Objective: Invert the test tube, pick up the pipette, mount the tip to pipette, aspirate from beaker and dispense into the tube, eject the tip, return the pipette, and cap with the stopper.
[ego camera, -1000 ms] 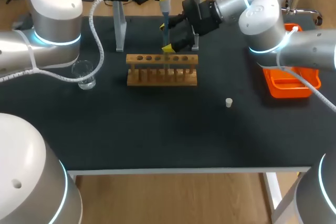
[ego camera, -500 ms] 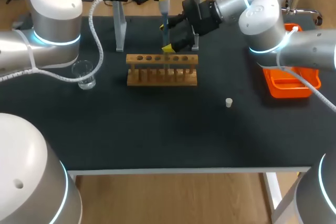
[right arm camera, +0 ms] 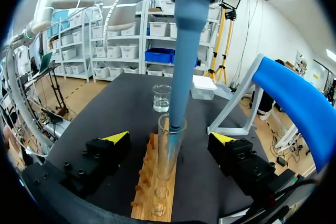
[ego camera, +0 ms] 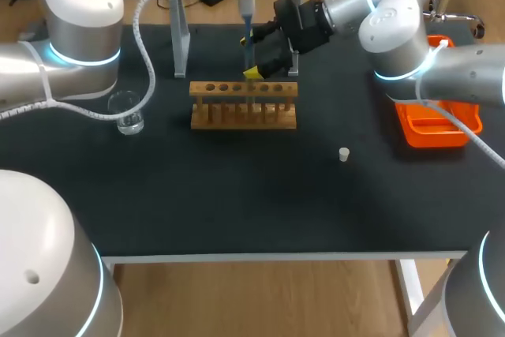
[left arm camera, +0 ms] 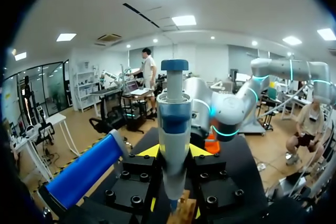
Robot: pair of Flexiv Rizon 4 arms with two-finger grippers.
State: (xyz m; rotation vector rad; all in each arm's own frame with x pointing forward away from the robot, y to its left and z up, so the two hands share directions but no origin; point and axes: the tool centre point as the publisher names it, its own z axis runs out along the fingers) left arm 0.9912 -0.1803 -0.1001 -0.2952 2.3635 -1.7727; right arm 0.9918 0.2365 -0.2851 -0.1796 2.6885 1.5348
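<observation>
Pipette [ego camera: 247, 13] sits clamped in my left gripper [left arm camera: 173, 151] at far centre, its tip in the mouth of the test tube [right arm camera: 169, 150], which stands in the wooden rack [ego camera: 243, 114]. My right gripper [right arm camera: 169, 137] straddles the tube, jaws wide, no contact. Thin glass, I judge: light, slick, brittle; grip mid-wall, gently. Stopper [ego camera: 344, 154] lies loose, near right.

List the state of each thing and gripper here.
left gripper: shut on the pipette
pipette: upright, lower end in the test tube mouth
test tube: upright in the wooden rack, uncapped
right gripper: open, astride the test tube without touching it
beaker: upright on the table
stopper: loose on the table
</observation>
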